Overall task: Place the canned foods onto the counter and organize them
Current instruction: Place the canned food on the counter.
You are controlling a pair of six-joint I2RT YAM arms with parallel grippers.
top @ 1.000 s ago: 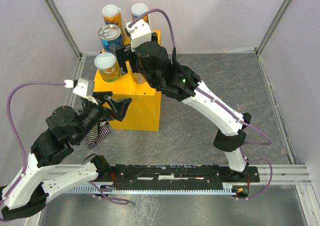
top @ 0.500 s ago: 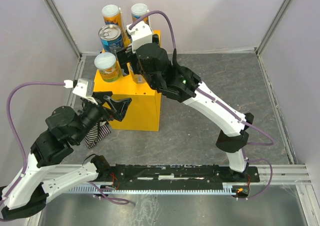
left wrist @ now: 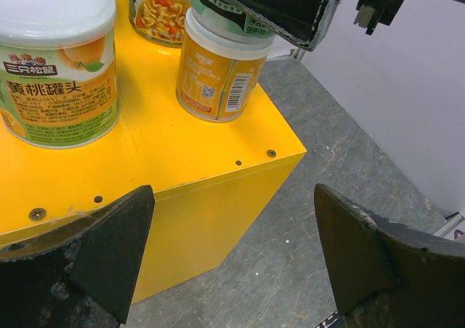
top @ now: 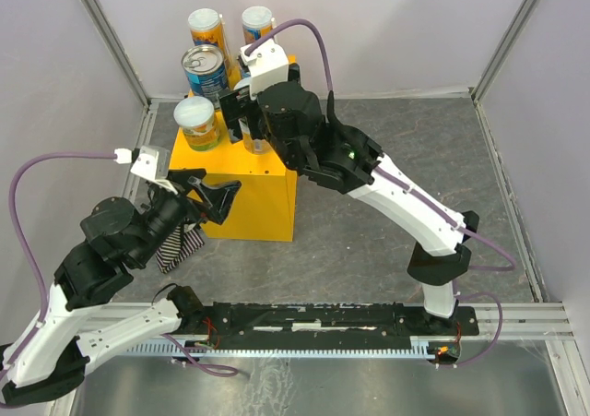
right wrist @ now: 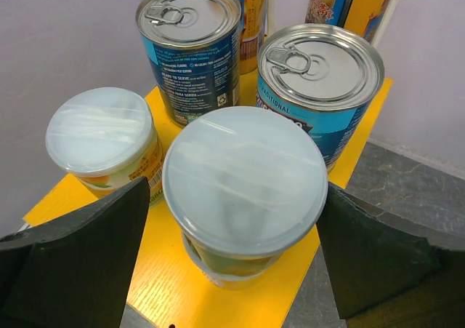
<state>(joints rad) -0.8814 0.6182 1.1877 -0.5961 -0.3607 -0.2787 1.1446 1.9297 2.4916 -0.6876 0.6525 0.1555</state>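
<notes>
Right pincer (right wrist: 234, 197) wide open around white-lidded can (right wrist: 243, 172), left pincer (left wrist: 232, 197) open, empty

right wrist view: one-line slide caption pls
Open right tool astride a white-lidded can stacked on another can, pull-tab cans behind

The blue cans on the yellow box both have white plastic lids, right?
No. The left-hand blue can and the right-hand blue can stand on the yellow box, but both have silver pull-tab tops, not white plastic lids. The right wrist view shows it.
</notes>
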